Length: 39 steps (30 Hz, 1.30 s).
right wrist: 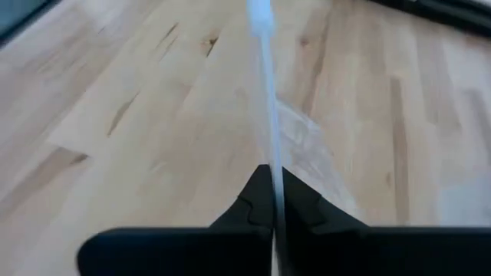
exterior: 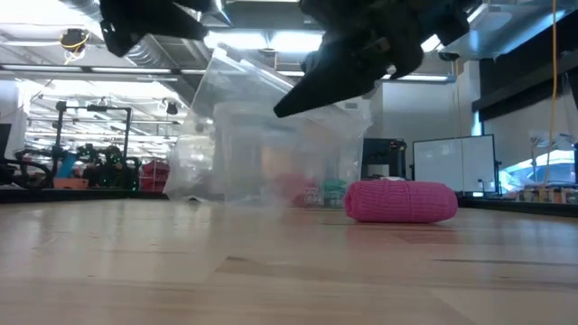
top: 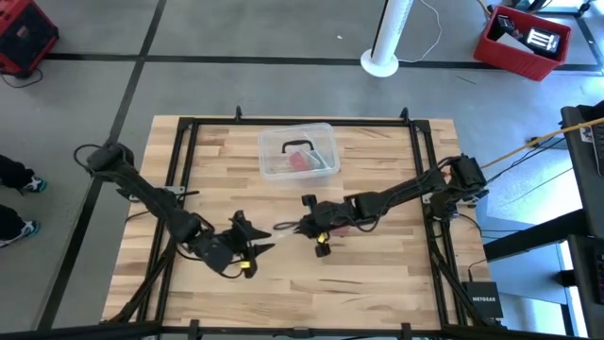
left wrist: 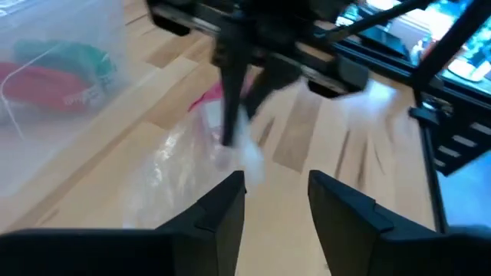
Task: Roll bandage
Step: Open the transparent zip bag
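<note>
Bandage (exterior: 401, 200): you have it as a small pink roll lying on its side on the wooden table (top: 377, 283), free of both grippers. Seen from overhead, only a sliver of pink shows beside the right arm, just in front of the clear plastic box (top: 298, 151); most of the roll is hidden under that arm.

Right gripper (right wrist: 272, 201): your fingers are clenched flat on a thin sheet of clear plastic wrapper (exterior: 262, 135), which runs straight up out of the pinch. In the low view the wrapper hangs off the table, lifted in front of the box. This gripper sits in front of the box, near the table's middle.

Left gripper (left wrist: 278, 201): your fingers stand apart with nothing between them, released. It sits farther from the box than the right gripper and to the left of it, pointing at the wrapper and at the right gripper's closed tips.

Box contents: pink and green items, blurred.
</note>
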### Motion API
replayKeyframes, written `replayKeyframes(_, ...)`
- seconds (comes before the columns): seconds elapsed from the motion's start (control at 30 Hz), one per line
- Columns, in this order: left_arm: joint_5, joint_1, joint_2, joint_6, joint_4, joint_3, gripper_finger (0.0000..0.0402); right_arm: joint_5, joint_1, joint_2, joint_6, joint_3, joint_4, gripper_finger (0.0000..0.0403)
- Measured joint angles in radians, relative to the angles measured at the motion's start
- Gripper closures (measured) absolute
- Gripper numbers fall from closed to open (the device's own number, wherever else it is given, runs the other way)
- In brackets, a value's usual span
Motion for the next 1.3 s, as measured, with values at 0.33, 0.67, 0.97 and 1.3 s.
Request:
replayKeyframes(0.33,-0.008,0.028,0.018,0.003,-0.062,0.000,0.0278,-0.073,-0.024,0.002,0.085,0.000,0.051,0.0401)
replayKeyframes(0.67,-0.008,0.059,0.063,0.075,0.000,0.000,0.0301,-0.072,-0.023,0.002,0.085,0.000,0.054,0.0401)
replayKeyframes(0.97,-0.010,0.059,0.060,0.099,0.005,0.000,0.0357,-0.072,-0.024,0.002,0.085,0.000,0.059,0.0402)
replayKeyframes(1.3,-0.009,0.060,0.061,0.130,0.005,0.000,0.0400,-0.072,-0.023,0.003,0.091,0.000,0.088,0.0402)
